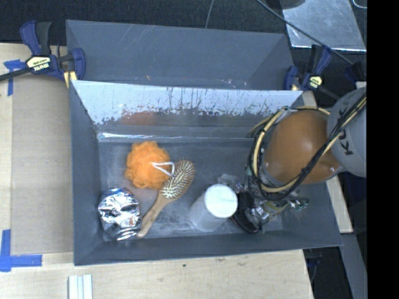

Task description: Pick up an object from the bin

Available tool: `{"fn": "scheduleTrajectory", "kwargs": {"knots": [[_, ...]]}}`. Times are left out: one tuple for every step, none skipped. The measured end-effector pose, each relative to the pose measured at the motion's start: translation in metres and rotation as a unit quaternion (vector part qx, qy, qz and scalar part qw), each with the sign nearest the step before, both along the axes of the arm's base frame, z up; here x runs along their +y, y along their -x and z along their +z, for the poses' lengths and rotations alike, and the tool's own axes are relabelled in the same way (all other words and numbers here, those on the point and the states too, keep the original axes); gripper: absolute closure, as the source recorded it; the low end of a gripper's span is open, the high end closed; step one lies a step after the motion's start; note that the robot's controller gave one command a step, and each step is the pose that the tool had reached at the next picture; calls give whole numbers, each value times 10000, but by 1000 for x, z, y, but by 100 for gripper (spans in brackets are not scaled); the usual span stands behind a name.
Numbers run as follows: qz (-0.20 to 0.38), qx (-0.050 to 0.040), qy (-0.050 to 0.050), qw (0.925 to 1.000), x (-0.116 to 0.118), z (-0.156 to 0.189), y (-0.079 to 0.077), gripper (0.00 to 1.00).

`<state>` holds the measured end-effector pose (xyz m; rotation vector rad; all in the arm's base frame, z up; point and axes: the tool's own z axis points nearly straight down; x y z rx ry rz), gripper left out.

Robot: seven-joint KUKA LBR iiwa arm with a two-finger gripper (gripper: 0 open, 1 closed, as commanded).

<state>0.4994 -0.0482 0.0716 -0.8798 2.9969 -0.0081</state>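
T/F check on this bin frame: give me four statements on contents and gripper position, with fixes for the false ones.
1. The orange sponge lies just up-left of the hairbrush head. True.
2. The foil ball sits in the far right corner of the bin. False: it sits in the near left corner, by the brush handle's end.
3. The gripper is low on the bin's right side, beside the white-capped cup. True.
4. The gripper holds the hairbrush. False: the brush lies on the bin floor, apart from the gripper.
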Motion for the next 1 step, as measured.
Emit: {"fn": "scheduleTrajectory", "kwargs": {"knots": [[10,-72,-9,10000,2,4,-4,100]]}}
